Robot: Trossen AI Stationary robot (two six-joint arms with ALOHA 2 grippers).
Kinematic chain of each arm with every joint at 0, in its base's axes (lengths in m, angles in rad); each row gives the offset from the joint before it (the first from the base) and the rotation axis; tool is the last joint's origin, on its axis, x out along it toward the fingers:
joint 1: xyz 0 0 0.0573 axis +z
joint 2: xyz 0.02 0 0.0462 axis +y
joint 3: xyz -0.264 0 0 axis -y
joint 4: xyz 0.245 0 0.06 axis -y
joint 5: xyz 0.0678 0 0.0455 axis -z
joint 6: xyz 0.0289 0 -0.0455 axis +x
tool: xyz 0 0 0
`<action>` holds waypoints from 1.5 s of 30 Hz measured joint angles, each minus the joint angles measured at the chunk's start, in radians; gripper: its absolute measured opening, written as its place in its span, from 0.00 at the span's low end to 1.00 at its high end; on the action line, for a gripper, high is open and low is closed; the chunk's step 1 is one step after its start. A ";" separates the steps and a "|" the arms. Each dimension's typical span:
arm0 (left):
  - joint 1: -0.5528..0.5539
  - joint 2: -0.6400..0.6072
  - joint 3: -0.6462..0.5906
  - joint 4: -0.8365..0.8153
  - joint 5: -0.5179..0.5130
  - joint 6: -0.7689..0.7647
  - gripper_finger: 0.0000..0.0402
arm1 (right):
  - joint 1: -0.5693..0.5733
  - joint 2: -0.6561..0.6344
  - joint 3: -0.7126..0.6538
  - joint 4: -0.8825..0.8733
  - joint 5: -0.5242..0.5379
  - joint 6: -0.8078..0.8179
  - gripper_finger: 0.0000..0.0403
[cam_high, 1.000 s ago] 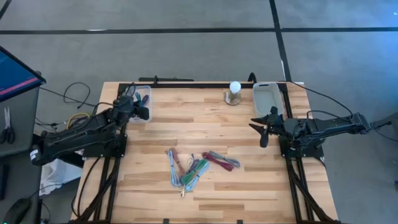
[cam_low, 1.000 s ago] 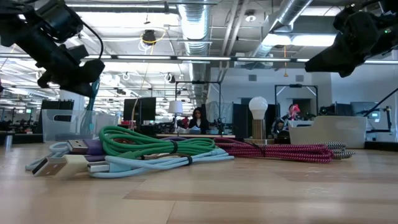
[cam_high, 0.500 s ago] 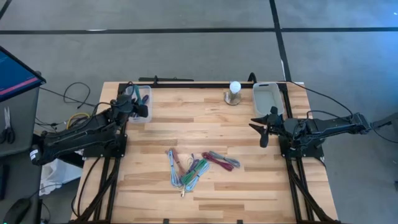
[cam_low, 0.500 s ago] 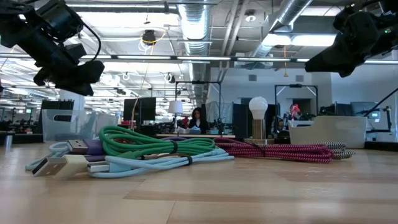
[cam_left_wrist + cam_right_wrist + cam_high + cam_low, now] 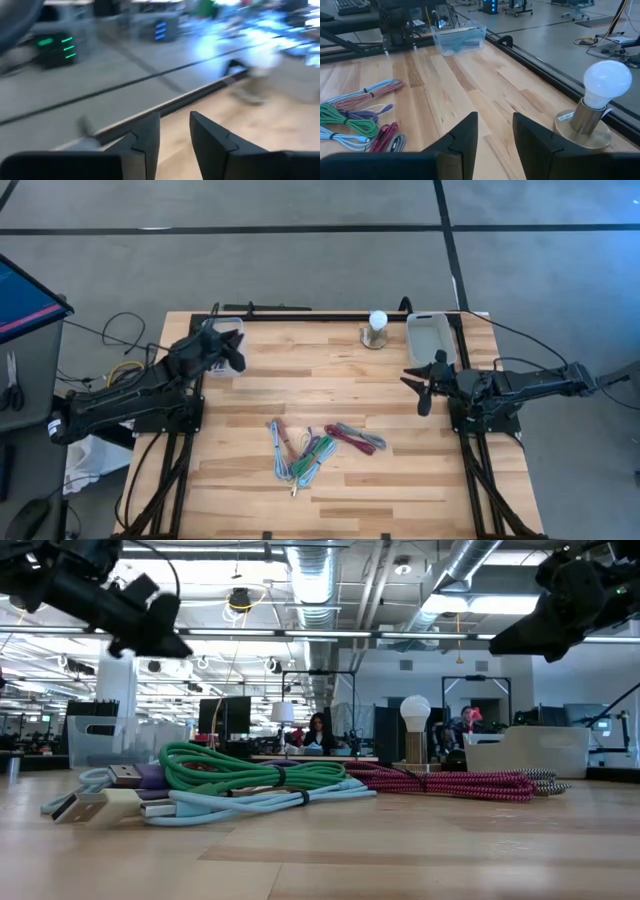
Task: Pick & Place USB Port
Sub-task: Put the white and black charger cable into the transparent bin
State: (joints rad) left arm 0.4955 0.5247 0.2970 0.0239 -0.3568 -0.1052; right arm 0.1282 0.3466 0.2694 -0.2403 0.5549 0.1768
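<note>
Cables (image 5: 318, 448) lie bundled at the table (image 5: 400, 400) middle: light, soft, floppy, so you should grip one at its tie. Left hand (image 5: 232, 358), released and empty, hovers near the clear bin (image 5: 458, 38); right hand (image 5: 417, 388), also released, waits.

My left gripper (image 5: 233, 356) hangs above the table's (image 5: 300, 395) far-left corner, fingers parted (narrowly) — my right gripper (image 5: 415, 385) waits open near its right edge.

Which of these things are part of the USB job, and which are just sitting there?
Job: cables, clear bin already holding cables, left gripper by that bin, right gripper waiting at the right.

Lying about: bulb on its stand, white bin.
</note>
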 joint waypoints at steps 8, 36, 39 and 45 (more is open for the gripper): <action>-0.001 0.000 0.000 0.130 0.253 0.029 0.24 | -0.034 0.000 0.000 0.002 0.000 0.000 0.29; -0.071 0.000 0.000 0.248 0.661 -0.015 0.24 | -0.088 0.224 0.005 0.067 -0.473 0.105 0.29; -0.092 0.000 0.000 0.248 0.662 -0.015 0.24 | -0.035 0.292 0.041 0.068 -0.477 0.150 0.29; -0.105 0.000 0.000 0.248 0.661 -0.015 0.24 | 0.083 0.449 0.166 0.037 -0.461 0.179 0.29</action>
State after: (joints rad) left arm 0.3908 0.5247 0.2970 0.2714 0.3042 -0.1204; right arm 0.2114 0.7960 0.4355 -0.2038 0.0941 0.3558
